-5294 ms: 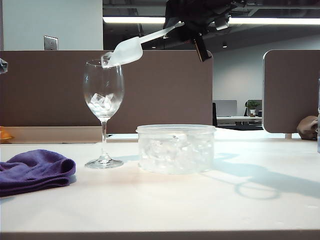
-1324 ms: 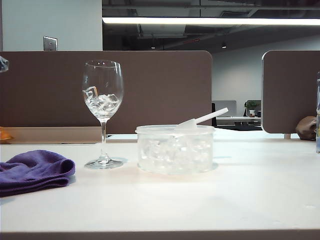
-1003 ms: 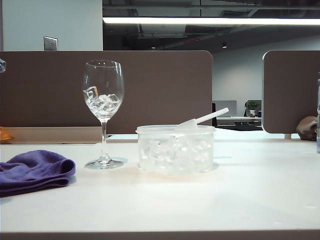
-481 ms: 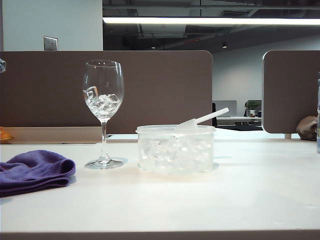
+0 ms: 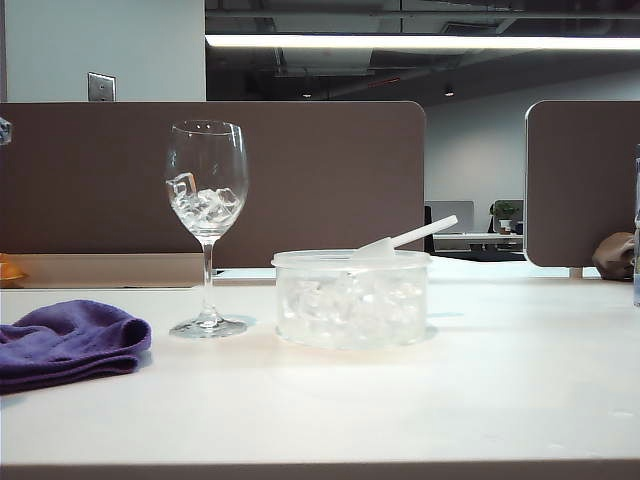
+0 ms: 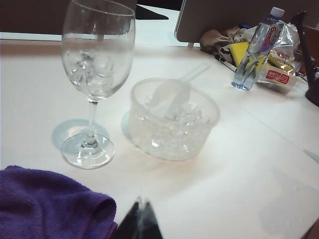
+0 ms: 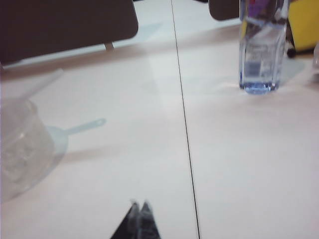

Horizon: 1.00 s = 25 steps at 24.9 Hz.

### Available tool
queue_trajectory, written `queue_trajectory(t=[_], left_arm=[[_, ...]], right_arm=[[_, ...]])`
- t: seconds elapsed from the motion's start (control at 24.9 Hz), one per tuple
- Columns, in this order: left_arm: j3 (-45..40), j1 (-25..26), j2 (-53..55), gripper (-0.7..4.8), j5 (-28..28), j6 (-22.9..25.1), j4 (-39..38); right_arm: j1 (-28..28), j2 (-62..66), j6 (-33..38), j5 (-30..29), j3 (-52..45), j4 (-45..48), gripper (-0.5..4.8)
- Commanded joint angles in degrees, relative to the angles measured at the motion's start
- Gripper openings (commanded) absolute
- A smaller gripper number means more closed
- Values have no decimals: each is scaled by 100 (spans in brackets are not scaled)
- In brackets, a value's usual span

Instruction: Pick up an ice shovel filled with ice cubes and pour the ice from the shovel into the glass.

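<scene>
Resting in the low round clear plastic tub (image 5: 351,298), the small translucent white plastic ice shovel (image 5: 403,240) pokes its thin handle over the rim. Clear glossy ice cubes (image 6: 91,67) sit inside the tall stemmed wine glass (image 5: 206,225) beside a purple cloth (image 5: 66,341). My left fingers (image 6: 140,219) and right fingers (image 7: 139,217) hover over the white tabletop (image 5: 420,400), clenched on nothing.

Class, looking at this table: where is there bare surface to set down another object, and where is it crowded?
Bare: the broad stretch of table in front of and right of the tub, up to the water bottle. Crowded: the left, where the glass stands between the purple cloth and the tub holding the ice shovel. The left gripper and right gripper hover shut, holding nothing.
</scene>
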Motion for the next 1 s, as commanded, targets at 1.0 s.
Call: queue_trajectory(t=[1.0], left_arm=[[24,15,-448,-5,11,17,70]], right_arm=[[7,-4,-619,588,-186,-98,-1]])
